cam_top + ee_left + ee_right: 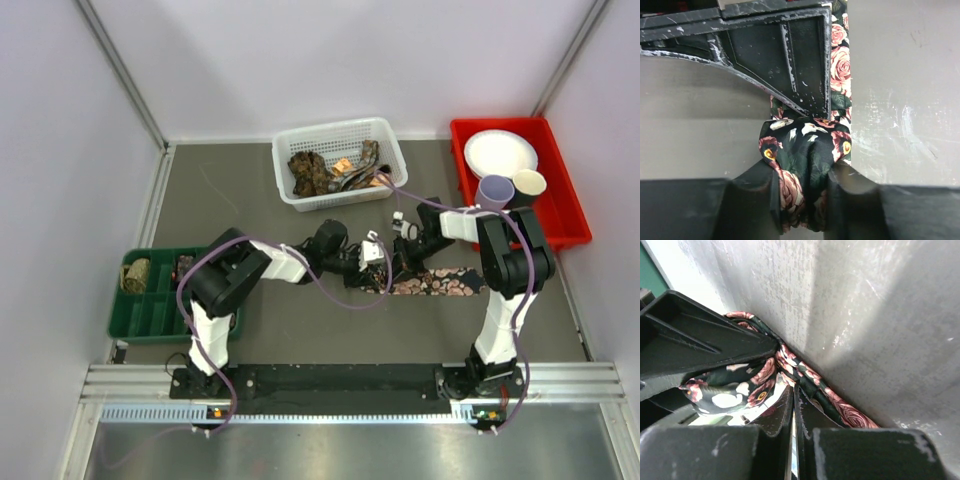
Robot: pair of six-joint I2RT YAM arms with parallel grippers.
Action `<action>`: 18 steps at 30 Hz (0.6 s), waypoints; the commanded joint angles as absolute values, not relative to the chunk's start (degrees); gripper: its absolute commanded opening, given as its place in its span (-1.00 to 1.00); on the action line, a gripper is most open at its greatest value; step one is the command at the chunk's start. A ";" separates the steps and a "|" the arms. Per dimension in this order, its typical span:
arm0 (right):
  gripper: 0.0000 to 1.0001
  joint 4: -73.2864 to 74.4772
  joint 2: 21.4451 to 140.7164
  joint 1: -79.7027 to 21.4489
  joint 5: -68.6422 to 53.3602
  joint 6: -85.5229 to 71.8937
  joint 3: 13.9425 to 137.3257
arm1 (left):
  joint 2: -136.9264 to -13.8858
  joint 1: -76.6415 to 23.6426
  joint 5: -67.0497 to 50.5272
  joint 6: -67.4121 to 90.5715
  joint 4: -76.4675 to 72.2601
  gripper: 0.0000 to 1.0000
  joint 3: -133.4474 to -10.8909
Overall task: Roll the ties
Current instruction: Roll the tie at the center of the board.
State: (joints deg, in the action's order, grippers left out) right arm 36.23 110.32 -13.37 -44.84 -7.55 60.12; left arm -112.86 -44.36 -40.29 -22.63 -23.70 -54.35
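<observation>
Currently left gripper (804, 182) clamps the coiled tie (807, 142); right gripper (793, 407) fingers together. Fabric judged soft, light, slippery: hold coil across its sides.

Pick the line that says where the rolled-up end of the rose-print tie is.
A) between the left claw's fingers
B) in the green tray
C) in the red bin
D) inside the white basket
A: the left wrist view shows the bunched coil of the rose-print tie sitting between the two fingers of the left claw, with the unrolled length running away from it.
</observation>
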 commanded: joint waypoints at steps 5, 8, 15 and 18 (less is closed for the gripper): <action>-1.00 37.79 110.92 -12.31 -35.16 -1.32 60.56 | -115.15 -44.38 -36.48 -24.43 -10.63 -0.65 -50.19; -1.00 37.88 111.00 -11.43 -33.15 -0.26 60.56 | -113.74 -44.38 -35.16 -24.61 -9.58 -0.52 -48.61; -0.95 38.06 111.01 -9.85 -36.98 1.30 61.43 | -112.06 -45.17 -33.49 -26.28 -5.37 -0.30 -48.34; -0.55 38.50 107.50 -9.14 -45.33 1.76 61.26 | -112.67 -45.44 -32.61 -26.72 -4.66 -0.33 -48.52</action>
